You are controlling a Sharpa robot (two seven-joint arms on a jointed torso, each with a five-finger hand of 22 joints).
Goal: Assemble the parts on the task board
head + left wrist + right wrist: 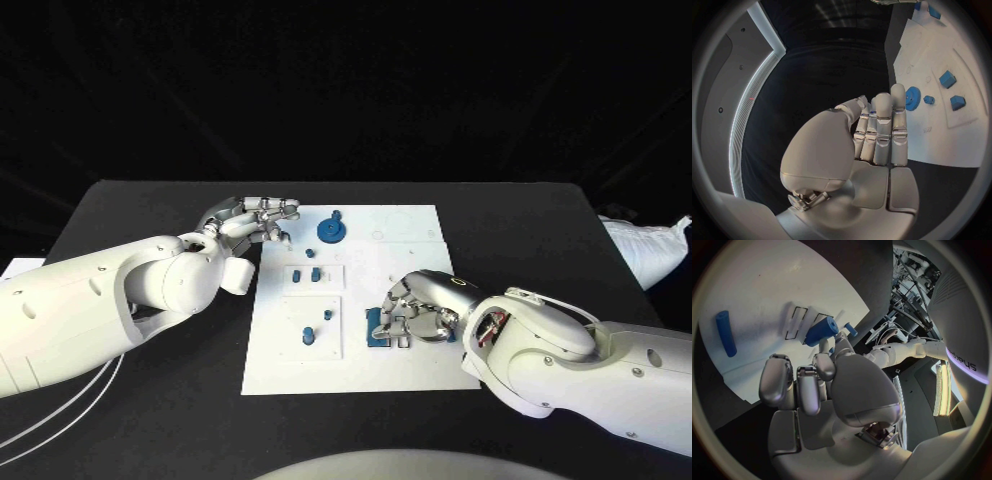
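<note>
The white task board [411,365] lies mid-table. A blue gear [333,231] stands near its far edge, with small blue parts [304,273] on a raised plate behind two more [307,334]. My left hand [253,222] hovers at the board's far left corner, fingers straight and side by side, holding nothing; the left wrist view shows the gear [912,97] just past its fingertips [881,102]. My right hand [420,310] curls down over the board's right side. Its thumb and a finger pinch a blue cylinder [821,330]. A long blue bar [726,333] lies apart from it.
A white bag [646,245] sits at the table's right edge. White cables [43,420] hang off the left side. Black table [173,420] surrounds the board on all sides.
</note>
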